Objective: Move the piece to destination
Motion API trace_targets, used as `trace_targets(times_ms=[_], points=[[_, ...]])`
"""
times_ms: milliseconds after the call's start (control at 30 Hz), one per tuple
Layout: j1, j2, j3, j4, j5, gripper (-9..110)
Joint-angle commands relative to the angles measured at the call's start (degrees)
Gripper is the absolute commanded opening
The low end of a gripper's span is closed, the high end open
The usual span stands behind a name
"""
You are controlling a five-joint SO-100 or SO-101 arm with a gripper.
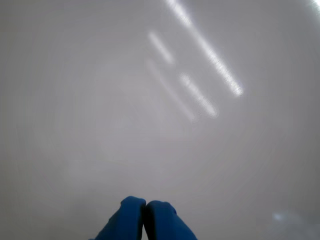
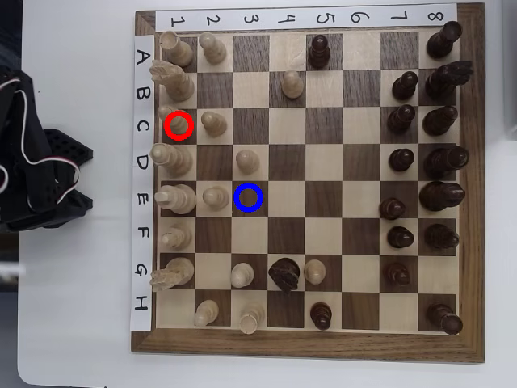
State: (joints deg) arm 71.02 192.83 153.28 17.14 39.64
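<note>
The piece [image 2: 178, 124], a pale bishop ringed in red, is seen only in the overhead view, at C1 on the chessboard [image 2: 307, 343]. The destination [image 2: 249, 198], a blue-ringed dark square, lies at E3. The hand [image 1: 145, 204] is shown only in the wrist view: blue fingers [image 1: 127, 220] pressed together, empty, over bare white bench [image 1: 100, 100], well apart from the piece.
</note>
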Motion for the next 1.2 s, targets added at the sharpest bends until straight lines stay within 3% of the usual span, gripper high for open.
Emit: trace_targets(times_ms=[0,100,333,400,600,800,900,967,1167], points=[[-12.74,3.34,-14.77,-4.39,13.45,0],[-16.79,2.81,-14.85,-8.53,12.74,0],[-25.58,1.49,-15.47,-13.62,29.44,0],[-29.00,1.76,-14.85,-14.50,29.88,0],[-33.75,3.34,-13.18,-11.16,35.68,0],[-36.83,3.34,-14.59,-7.65,34.37,3],[-36.21,2.81,-14.85,-7.12,38.58,4],[-37.62,2.37,-15.73,-6.42,39.55,11],[-41.66,1.67,-14.06,-5.36,38.23,10]])
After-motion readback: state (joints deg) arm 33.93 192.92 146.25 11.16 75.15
